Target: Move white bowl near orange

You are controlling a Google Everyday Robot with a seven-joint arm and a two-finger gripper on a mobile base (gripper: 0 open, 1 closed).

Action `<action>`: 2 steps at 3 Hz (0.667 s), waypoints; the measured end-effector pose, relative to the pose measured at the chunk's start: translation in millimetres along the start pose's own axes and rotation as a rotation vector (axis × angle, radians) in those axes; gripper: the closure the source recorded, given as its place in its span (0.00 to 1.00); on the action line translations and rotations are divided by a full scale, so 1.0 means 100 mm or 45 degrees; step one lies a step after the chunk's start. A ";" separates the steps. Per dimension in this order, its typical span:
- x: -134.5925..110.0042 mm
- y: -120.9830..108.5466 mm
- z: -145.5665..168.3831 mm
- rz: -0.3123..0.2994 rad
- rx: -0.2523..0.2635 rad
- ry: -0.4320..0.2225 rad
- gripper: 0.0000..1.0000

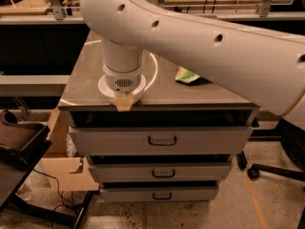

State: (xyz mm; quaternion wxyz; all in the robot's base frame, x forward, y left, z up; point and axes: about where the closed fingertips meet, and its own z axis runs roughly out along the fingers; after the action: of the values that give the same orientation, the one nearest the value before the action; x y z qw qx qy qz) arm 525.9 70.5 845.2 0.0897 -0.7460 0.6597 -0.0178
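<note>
My big white arm reaches across the view from the right and points down over the front left of the grey cabinet top (214, 95). The gripper (123, 101) hangs at the top's front edge, with its tan tip showing below the wrist. A white round rim (101, 87) shows around the wrist's end, and it looks like the white bowl directly under the gripper. The rest of the bowl is hidden by the arm. The orange is not in view; the arm may be hiding it.
A green snack bag (187, 75) lies on the cabinet top to the right of the gripper. The cabinet has three drawers (162, 140) below. A cardboard box (71, 171) and a dark tray (19, 142) are at the left. A chair base (267, 171) stands at the right.
</note>
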 end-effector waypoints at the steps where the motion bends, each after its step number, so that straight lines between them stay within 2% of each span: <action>1: 0.03 -0.10 -0.07 0.012 0.051 -0.011 1.00; 2: 0.14 -0.32 -0.31 0.033 0.156 0.023 1.00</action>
State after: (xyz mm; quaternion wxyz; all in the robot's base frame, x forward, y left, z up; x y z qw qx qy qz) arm 555.0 56.6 879.2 0.1295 -0.7304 0.6676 -0.0637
